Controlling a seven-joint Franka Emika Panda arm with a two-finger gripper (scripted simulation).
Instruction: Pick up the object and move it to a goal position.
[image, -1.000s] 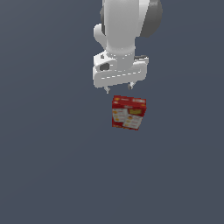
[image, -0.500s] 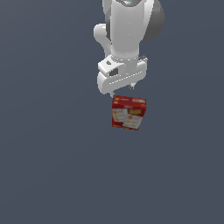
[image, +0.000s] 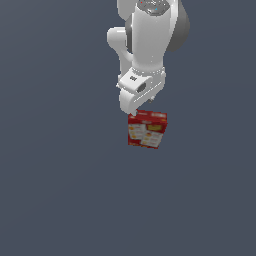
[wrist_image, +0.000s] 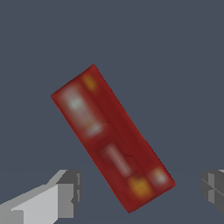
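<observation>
The object, a small red carton (image: 147, 130) with white-and-yellow printed panels, stands upright on the grey floor in the exterior view. My gripper (image: 135, 111) hangs directly over its top edge, just above it, and its fingers are mostly hidden behind the white hand. In the wrist view the carton's red top face (wrist_image: 113, 136) lies diagonally between my two fingertips (wrist_image: 68, 192), which stand wide apart with nothing held. The gripper (wrist_image: 140, 190) is open.
A plain dark grey floor (image: 60, 190) surrounds the carton on all sides. The white arm (image: 150, 40) rises above the carton toward the top of the exterior view.
The gripper has come down and tilted, closing in on the carton's top. The carton has not moved.
</observation>
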